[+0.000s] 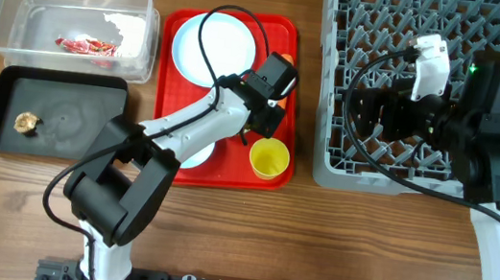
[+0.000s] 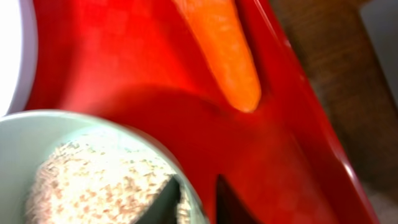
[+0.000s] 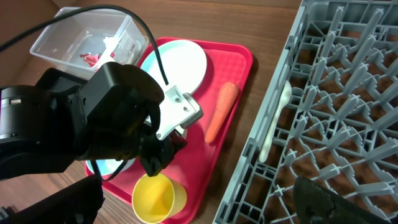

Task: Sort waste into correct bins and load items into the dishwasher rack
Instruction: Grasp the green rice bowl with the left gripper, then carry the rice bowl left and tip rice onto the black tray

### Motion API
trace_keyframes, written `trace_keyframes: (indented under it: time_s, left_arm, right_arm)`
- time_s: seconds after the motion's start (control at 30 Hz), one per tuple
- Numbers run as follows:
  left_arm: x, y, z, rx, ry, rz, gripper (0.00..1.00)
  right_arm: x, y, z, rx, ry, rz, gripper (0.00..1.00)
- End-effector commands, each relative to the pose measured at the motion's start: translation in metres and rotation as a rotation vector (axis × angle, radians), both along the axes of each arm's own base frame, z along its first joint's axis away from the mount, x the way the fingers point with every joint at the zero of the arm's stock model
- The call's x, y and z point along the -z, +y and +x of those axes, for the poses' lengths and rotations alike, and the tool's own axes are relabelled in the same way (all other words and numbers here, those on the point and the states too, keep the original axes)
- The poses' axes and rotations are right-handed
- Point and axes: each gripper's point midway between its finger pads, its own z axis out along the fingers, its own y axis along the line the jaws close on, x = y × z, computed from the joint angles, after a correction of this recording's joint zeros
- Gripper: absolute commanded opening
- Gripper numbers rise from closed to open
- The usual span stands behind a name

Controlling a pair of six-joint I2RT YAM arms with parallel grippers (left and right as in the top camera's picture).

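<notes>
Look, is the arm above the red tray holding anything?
Left gripper straddles the rim of the rice bowl, one finger inside, one outside; a firm pinch cannot be told.

Glossy, smooth red plastic on the serving tray [image 3: 239, 68]. Matt orange skin on the carrot [image 2: 233, 56]. Thin, clear plastic for the tub [image 1: 16, 3], with crinkled, shiny film on the wrapper [image 1: 88, 44] inside. Dull black plastic on the shallow tray [image 1: 69, 121]. Matt grey moulded plastic throughout the dishwasher rack [image 1: 325, 160]. Smooth yellow plastic for the cup [image 1: 269, 160]. Grainy white rice [image 2: 93, 180]. Satin, streaky brown wood grain across the table [image 1: 312, 255].
</notes>
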Motion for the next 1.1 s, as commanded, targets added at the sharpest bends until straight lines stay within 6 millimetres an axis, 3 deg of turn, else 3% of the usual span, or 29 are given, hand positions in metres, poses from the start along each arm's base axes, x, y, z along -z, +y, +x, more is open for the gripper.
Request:
trace_keyframes:
  time_s: [0.0,0.2,0.33,0.7,0.93,1.07]
  left_arm:
    - [0.001,0.012,0.012,-0.051,-0.05,0.054,0.06]
    - [-0.006,0.011,0.019,-0.07,-0.077,0.05,0.04]
    - [-0.022,0.009,0.022,-0.128,-0.089,0.011,0.04]
    - [-0.121,-0.002,0.018,-0.225,-0.109,-0.224,0.04]
    - [-0.174,0.026,-0.003,-0.347,0.036,-0.489,0.04]
    - [-0.184,0.055,-0.018,-0.401,0.164,-0.577,0.04]
  right_arm:
    - [-0.006,-0.002,0.004,-0.004,-0.029,-0.015,0.99]
    - [-0.006,-0.002,0.004,-0.004,-0.031,-0.015,1.0]
    - [-0.007,-0.002,0.005,-0.004,-0.035,-0.015,1.0]
    - [-0.008,-0.002,0.006,-0.004,-0.044,-0.014,1.0]
    - [-0.008,-0.002,0.007,-0.004,-0.045,-0.013,1.0]
    - [-0.01,-0.001,0.008,-0.003,-0.055,-0.012,1.0]
